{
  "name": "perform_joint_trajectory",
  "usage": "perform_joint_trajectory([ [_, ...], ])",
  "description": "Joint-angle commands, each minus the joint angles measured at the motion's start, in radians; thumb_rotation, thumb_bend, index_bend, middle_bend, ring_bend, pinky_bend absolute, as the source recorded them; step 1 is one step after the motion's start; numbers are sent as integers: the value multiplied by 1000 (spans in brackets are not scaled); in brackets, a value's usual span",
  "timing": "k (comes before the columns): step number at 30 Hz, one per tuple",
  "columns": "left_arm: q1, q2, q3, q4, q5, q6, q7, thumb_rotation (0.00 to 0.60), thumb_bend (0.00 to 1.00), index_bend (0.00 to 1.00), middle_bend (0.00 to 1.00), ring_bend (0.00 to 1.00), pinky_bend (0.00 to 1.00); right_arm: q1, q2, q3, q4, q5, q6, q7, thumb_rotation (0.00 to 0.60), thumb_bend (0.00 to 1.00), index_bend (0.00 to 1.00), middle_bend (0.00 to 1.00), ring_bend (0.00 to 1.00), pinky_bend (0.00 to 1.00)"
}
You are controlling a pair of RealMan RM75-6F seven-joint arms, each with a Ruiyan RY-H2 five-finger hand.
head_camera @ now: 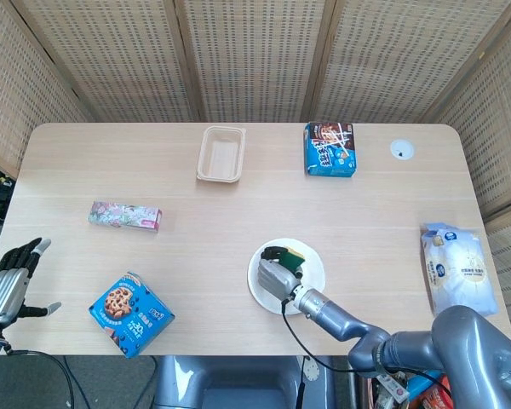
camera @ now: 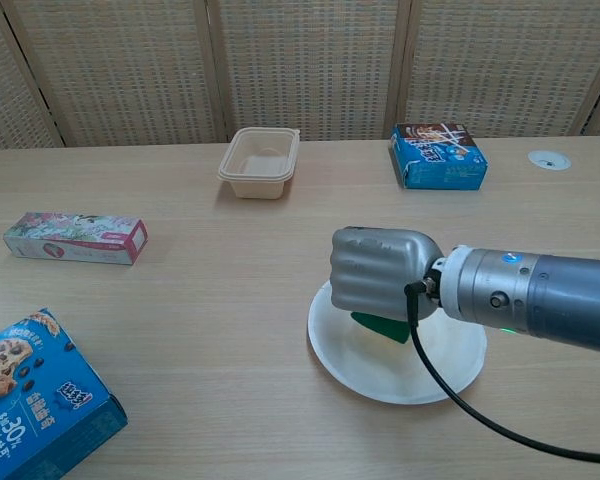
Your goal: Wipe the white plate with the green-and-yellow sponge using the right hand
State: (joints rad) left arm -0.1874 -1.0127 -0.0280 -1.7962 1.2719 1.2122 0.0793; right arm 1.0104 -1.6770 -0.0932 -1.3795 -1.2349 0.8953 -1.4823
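Green sponge (head_camera: 286, 255) sits on the plate (head_camera: 313, 279) near the table's (head_camera: 238, 213) front edge, gripped under our curled right hand (head_camera: 278, 277); we judge heavy pressing could slide the unsecured plate off that edge.

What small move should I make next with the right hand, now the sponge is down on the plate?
Probably slide the right hand sideways across the white plate, keeping the sponge pressed down. The hand grips the sponge over the plate's left part, so the bare surface nearer the right rim looks unwiped. Keep the stroke short so the sponge stays inside the rim.
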Motion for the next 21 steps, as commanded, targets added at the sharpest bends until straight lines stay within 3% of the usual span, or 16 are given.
perform_joint_trajectory([
  [1,0,1,2,-1,3,1,-1,600,0,0,0,0,0,9,30,0,-30,-61,37,-19,600,526,588,550,474,597],
  [21,-3,5,4,0,4,-1,-13,600,0,0,0,0,0,-51,-48,-77,149,-181,-1,-62,600,526,588,558,505,607],
])
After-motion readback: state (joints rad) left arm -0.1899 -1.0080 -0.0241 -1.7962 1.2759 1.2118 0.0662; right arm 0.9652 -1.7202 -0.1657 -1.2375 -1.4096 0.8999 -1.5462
